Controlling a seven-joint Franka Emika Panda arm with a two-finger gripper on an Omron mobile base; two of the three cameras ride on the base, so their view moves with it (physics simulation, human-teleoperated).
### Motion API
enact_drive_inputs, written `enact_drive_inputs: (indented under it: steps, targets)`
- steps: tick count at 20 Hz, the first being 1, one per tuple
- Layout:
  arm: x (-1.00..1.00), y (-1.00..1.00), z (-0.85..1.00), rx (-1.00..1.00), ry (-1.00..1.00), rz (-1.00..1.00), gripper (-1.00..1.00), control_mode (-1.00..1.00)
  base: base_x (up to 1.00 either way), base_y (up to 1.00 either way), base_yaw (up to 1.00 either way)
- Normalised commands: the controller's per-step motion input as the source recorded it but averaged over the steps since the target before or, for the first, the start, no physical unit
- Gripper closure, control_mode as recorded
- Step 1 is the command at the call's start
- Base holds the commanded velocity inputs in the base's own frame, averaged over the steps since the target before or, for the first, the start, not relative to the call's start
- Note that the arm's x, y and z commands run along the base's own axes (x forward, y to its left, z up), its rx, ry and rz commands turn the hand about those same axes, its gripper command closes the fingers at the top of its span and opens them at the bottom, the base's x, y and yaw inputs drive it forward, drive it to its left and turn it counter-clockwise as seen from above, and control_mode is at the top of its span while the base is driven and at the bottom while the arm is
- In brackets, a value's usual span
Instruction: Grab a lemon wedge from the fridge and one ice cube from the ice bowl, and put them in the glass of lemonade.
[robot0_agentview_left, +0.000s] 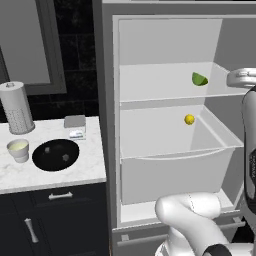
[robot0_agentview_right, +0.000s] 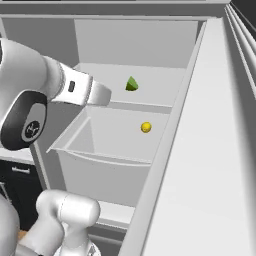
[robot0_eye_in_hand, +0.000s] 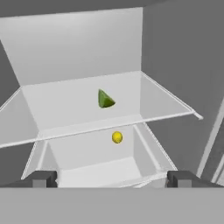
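green curved lemon wedge (robot0_eye_in_hand: 105, 99) on smooth white fridge (robot0_eye_in_hand: 78, 100) shelf; claw (robot0_eye_in_hand: 111, 179) wide open, empty.

My pincer (robot0_eye_in_hand: 112, 179) has open air ahead into the fridge (robot0_agentview_left: 107, 125); around the lemon wedge (robot0_eye_in_hand: 105, 99) the shelf (robot0_eye_in_hand: 65, 105) lies bare, the yellow ball (robot0_eye_in_hand: 117, 137) sitting lower in the drawer (robot0_eye_in_hand: 94, 164).

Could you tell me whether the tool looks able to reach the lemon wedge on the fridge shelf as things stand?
Probably yes. The fridge stands open, the wedge lies alone on its shelf, and the open tool faces it with nothing between. The yellow ball sits lower, out of the way.
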Motion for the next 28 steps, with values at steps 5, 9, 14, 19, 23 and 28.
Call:
enact_drive_inputs:
  steps: [5,9,14,19,23,28]
  targets:
    - [0.87,0.00,0.05,0.00,0.00,0.00,-1.00,-1.00,0.00,0.00,0.00]
    - [0.68,0.01,-0.22,0.00,0.05,0.00,-1.00,-1.00,0.00,0.00,0.00]
    - [0.58,0.05,-0.37,0.00,0.19,0.10,-1.00,-1.00,0.00,0.00,0.00]
    - [0.67,0.00,-0.86,0.00,0.02,0.16,-1.00,-1.00,0.00,0.00,0.00]
    - [0.88,0.00,-0.10,0.00,0.06,0.13,-1.00,-1.00,0.00,0.00,0.00]
    - [0.60,0.00,0.05,-0.04,0.00,0.01,-1.00,-1.00,0.00,0.00,0.00]
